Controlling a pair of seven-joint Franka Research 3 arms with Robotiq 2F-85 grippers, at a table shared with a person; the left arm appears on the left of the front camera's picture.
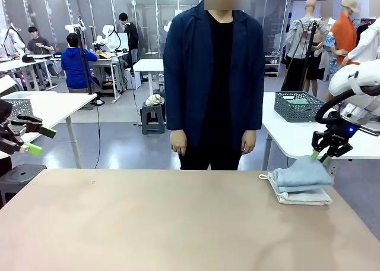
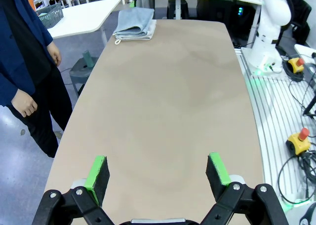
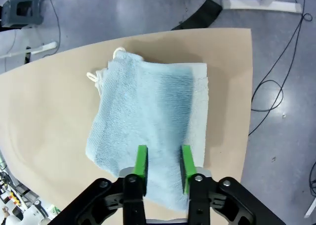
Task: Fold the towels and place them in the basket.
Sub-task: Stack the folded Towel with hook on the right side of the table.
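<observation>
Two folded towels lie stacked at the table's right edge, a pale grey-blue towel (image 1: 300, 175) on top of a cream-white towel (image 1: 306, 197). In the right wrist view the blue towel (image 3: 143, 111) covers most of the cream one (image 3: 200, 101). My right gripper (image 1: 319, 158) hovers just above the stack's far right corner, its fingers (image 3: 141, 163) a little apart with nothing gripped. My left gripper (image 1: 41, 140) hangs wide open and empty at the far left, over the table's other end (image 2: 158, 168). The dark grey basket (image 1: 298, 106) stands on a white table behind.
A person in a dark jacket stands at the far side, hands (image 1: 178, 143) hanging down. The tan table (image 1: 166, 223) is bare apart from the stack (image 2: 134, 21). A paler mesh basket (image 1: 19, 107) sits on a white table at the left.
</observation>
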